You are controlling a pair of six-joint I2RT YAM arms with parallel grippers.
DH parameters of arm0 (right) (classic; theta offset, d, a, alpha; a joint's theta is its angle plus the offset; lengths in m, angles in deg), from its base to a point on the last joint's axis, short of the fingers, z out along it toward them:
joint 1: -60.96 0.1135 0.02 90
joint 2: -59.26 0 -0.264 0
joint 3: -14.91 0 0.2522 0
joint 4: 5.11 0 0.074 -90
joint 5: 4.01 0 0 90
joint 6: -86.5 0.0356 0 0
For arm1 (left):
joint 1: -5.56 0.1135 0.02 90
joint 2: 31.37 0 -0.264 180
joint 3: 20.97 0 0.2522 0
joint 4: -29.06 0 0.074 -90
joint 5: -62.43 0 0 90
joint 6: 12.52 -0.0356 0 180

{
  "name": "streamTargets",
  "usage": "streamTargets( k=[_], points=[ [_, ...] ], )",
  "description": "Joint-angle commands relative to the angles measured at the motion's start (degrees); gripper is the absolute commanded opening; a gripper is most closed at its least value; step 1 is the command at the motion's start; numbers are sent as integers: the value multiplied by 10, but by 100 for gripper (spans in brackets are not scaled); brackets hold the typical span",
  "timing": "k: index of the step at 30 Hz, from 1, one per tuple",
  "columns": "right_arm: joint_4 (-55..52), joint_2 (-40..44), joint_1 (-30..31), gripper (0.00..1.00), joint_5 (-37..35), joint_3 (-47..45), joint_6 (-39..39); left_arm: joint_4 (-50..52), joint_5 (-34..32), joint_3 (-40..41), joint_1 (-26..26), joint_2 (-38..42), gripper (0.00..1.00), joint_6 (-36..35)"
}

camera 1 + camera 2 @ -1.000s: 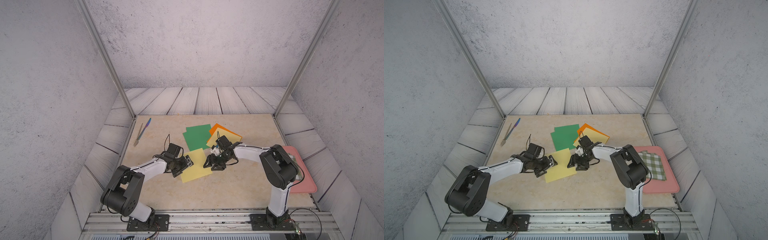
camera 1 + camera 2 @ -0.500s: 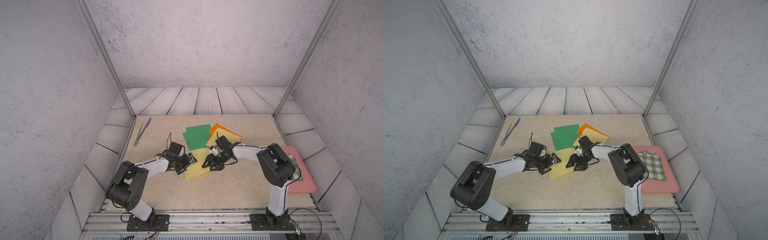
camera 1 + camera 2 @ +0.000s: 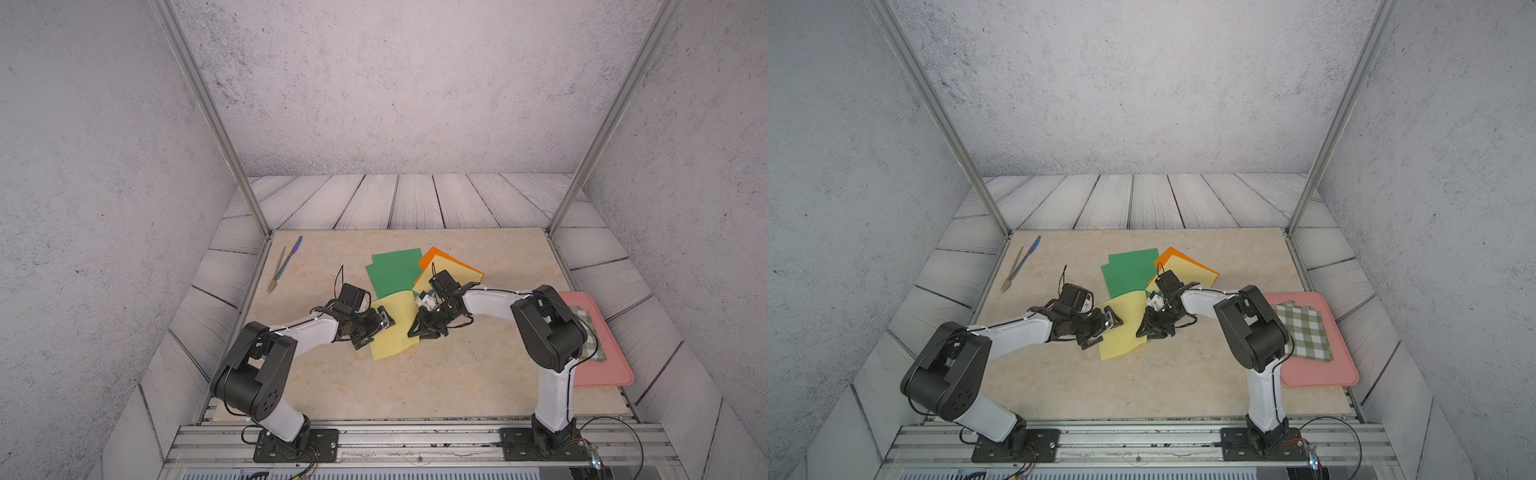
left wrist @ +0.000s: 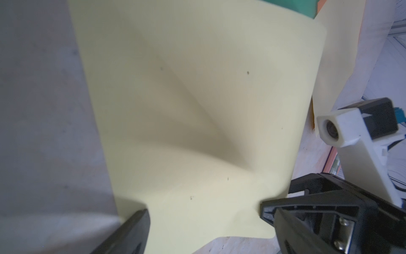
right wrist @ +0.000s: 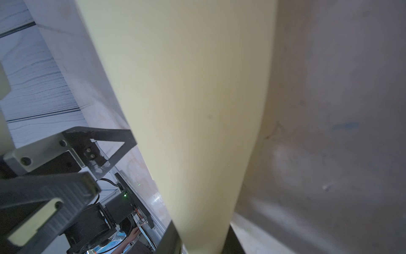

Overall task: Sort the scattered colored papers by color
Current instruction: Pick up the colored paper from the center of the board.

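Table (image 3: pixel 415 386): beige top, filling the lower middle of both top views.

Two arms are reaching in from the bottom edge and meeting at centre frame.

Tray (image 3: pixel 1320 378): pink, lying at the right edge of the table, with the checked cloth (image 3: pixel 1304 328) resting on it, partly behind the right arm.

Papers are all sitting around centre frame. Green paper (image 3: pixel 392 270) is lying flat, just above centre. The orange sheet (image 3: pixel 432 254) is peeking out to its right, under the far yellow sheet (image 3: pixel 453 272). The near yellow sheet (image 3: pixel 395 328) is lying below the green between the two grippers, its upper edge overlapping the green and its middle bowing upward.

Left gripper (image 3: pixel 376 332): jaws are standing wide, straddling the near yellow sheet's left edge without squeezing it.

Right gripper (image 3: pixel 415 332): at the sheet's right edge. In the right wrist view the jaws are standing narrow on either side of the paper, pinching it.

Fork (image 3: pixel 277 274) and a blue utensil (image 3: pixel 291 253) are lying side by side at the table's upper left, well apart from the papers.
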Motion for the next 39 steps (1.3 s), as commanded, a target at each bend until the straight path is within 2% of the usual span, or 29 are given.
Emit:
streamTargets(
  k=[1,6,11,20,29,39],
  points=[
    [-10,-8,2,25,10,18,-2,62,-18,-16,-5,-3,95,-25],
    [-16,-1,2,20,15,23,-6,105,-62,-52,-5,46,96,-53],
    [-22,9,1,19,18,23,-6,144,-107,-57,3,104,96,-61],
    [-6,33,-10,21,62,31,38,89,-76,95,40,203,96,1],
    [66,32,-17,22,117,49,124,61,-85,164,42,264,96,28],
    [147,46,-17,23,163,15,201,-41,-72,225,55,264,96,75]
  ],
)
